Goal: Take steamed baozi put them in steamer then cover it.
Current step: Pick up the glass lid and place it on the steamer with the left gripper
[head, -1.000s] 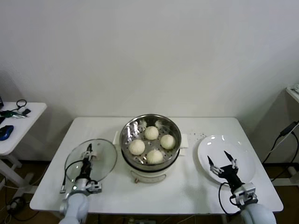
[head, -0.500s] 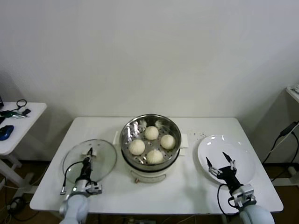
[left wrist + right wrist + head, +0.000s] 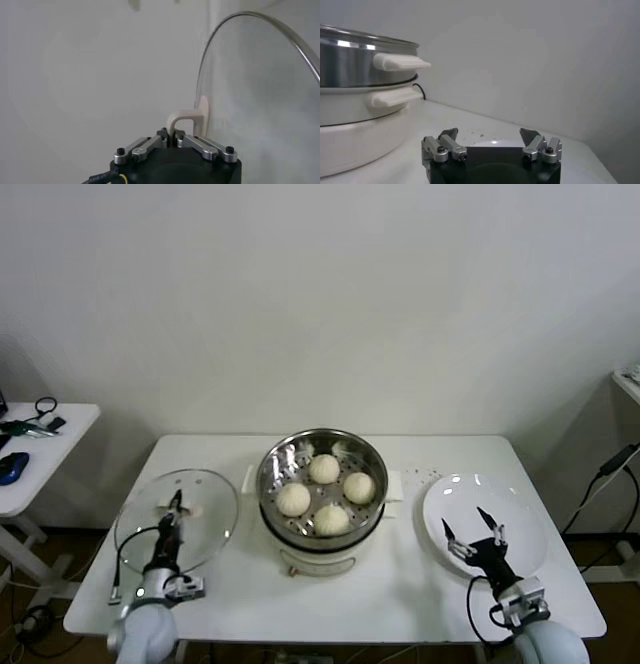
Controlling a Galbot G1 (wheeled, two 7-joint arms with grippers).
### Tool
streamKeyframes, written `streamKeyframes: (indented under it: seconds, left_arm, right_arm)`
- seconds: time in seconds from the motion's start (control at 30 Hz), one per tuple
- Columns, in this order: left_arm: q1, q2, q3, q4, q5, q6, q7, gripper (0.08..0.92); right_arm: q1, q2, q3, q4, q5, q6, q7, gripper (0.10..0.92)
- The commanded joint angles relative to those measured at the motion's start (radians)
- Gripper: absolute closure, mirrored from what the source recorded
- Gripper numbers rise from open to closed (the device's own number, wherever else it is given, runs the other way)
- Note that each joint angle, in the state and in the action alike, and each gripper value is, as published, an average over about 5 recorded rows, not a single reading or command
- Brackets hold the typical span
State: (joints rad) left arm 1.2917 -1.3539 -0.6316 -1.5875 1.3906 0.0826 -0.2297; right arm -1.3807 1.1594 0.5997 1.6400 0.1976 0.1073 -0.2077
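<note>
The left hand (image 3: 174, 506) is at the cover (image 3: 177, 520), pinching its cream handle and holding it tilted over the bench's (image 3: 400, 589) left side. The right hand (image 3: 472, 532) (fingers spread, empty) hovers over the white plate (image 3: 520, 514). Four steamed baozi (image 3: 293, 499) sit in the uncovered steamer (image 3: 322, 484) mid-bench.

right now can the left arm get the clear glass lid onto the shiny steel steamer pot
Probably yes. The left gripper is shut on the cream bar handle of the clear glass lid, held beside the shiny steel steamer pot, whose open top holds only four baozi.
</note>
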Motion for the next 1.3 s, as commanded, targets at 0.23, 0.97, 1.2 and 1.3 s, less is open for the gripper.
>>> streamKeyframes:
  seconds: [0.23, 0.97, 1.2, 1.3]
  left_arm:
    - [0.232, 0.115, 0.033, -0.502, -0.103, 0.250, 0.058, 0.850]
    - [-0.232, 0.323, 0.685, -0.583, 0.013, 0.684, 0.547, 0.850]
    - [-0.328, 0.164, 0.791, -0.518, 0.143, 0.703, 0.659, 0.850]
    - [-0.346, 0.111, 0.816, -0.482, 0.178, 0.703, 0.673, 0.850]
  right_arm:
    - [0.041, -0.033, -0.021, -0.017, -0.008, -0.020, 0.007, 0.203]
    - [0.163, -0.011, -0.100, -0.092, -0.036, -0.017, 0.041, 0.203]
    - [0.172, -0.005, -0.081, -0.114, -0.036, -0.006, 0.040, 0.203]
    - [0.170, -0.007, -0.069, -0.116, -0.036, -0.003, 0.039, 0.203]
